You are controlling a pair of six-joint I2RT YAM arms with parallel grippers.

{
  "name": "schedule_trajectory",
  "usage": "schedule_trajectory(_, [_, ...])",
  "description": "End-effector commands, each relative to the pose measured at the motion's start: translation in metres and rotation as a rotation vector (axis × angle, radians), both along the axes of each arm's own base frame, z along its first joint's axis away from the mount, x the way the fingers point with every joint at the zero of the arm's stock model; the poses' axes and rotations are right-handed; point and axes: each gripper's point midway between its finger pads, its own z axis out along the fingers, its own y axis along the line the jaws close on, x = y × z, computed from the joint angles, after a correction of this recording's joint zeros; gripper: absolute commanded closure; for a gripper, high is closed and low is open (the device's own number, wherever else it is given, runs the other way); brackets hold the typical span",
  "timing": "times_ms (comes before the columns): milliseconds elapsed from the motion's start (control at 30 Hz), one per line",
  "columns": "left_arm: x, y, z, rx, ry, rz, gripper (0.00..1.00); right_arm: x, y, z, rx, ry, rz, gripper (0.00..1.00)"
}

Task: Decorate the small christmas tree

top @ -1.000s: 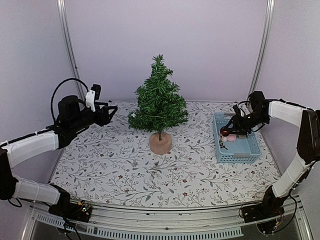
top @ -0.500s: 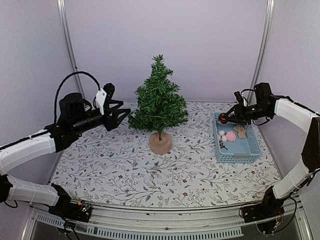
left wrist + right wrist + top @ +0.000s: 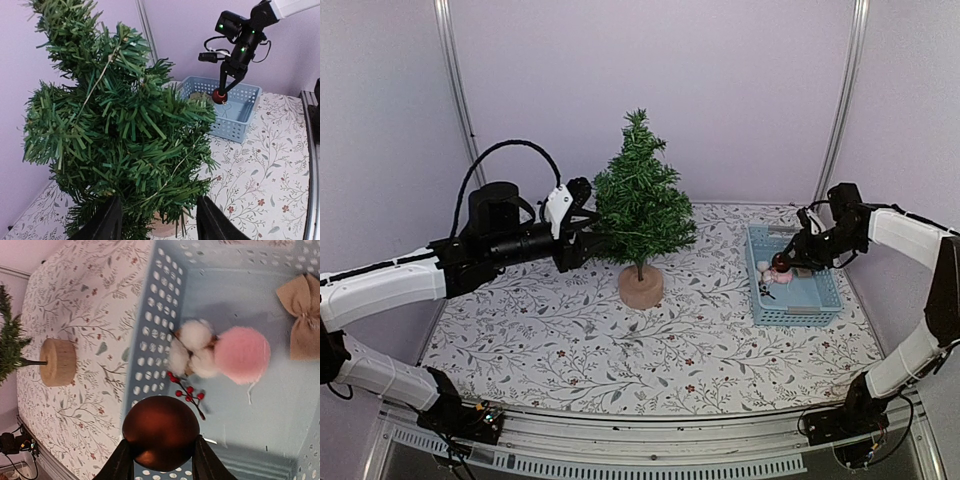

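Currently: small dark-green bristly christmas tree [image 3: 640,215] upright on round wooden base, mid floral-print table [image 3: 550,340]. Left gripper [image 3: 585,238] half-open, jaws straddling lower branches, likely steadying. Right gripper [image 3: 783,262] clamped on glossy dark-red ball ornament [image 3: 160,427] above perforated light-blue plastic basket [image 3: 798,318], ready for hanging.

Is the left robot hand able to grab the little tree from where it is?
Probably yes: the left gripper is open right at the lower branches of the small christmas tree, with nothing in between.
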Motion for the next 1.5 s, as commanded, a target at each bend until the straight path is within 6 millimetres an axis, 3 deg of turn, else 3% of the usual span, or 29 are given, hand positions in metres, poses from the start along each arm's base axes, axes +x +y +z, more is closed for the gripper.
schedule_trajectory(0, [-0.001,-0.003,0.010,-0.006,-0.029,0.006,0.47,-0.015,-0.024,-0.046,-0.081,0.116,-0.092,0.64])
schedule_trajectory(133, [-0.001,-0.003,0.009,-0.001,-0.028,0.006,0.47,-0.015,-0.024,-0.075,-0.075,0.177,-0.102,0.63])
schedule_trajectory(433, [0.000,-0.002,0.005,0.008,-0.023,0.014,0.47,-0.008,-0.024,-0.107,-0.081,0.230,-0.101,0.53])
schedule_trajectory(567, [0.000,-0.001,0.003,0.016,-0.025,0.017,0.47,-0.009,-0.023,-0.112,-0.073,0.242,-0.094,0.46])
schedule_trajectory(733, [0.000,0.000,0.000,0.024,-0.027,0.020,0.46,-0.010,-0.022,-0.117,-0.070,0.253,-0.092,0.43])
schedule_trajectory(967, [0.001,-0.001,-0.002,0.029,-0.028,0.019,0.46,-0.006,-0.021,-0.111,-0.062,0.241,-0.089,0.55])
schedule_trajectory(1067, [0.001,-0.001,0.000,0.023,-0.033,0.021,0.46,-0.001,-0.017,-0.093,-0.037,0.209,-0.080,0.57])
schedule_trajectory(1200, [-0.001,-0.001,0.007,0.009,-0.039,0.015,0.44,0.009,-0.009,-0.054,0.016,0.112,-0.064,0.58])
schedule_trajectory(1467, [-0.013,-0.001,0.035,-0.022,-0.096,0.010,0.45,0.023,0.025,0.077,0.255,-0.231,0.047,0.61])
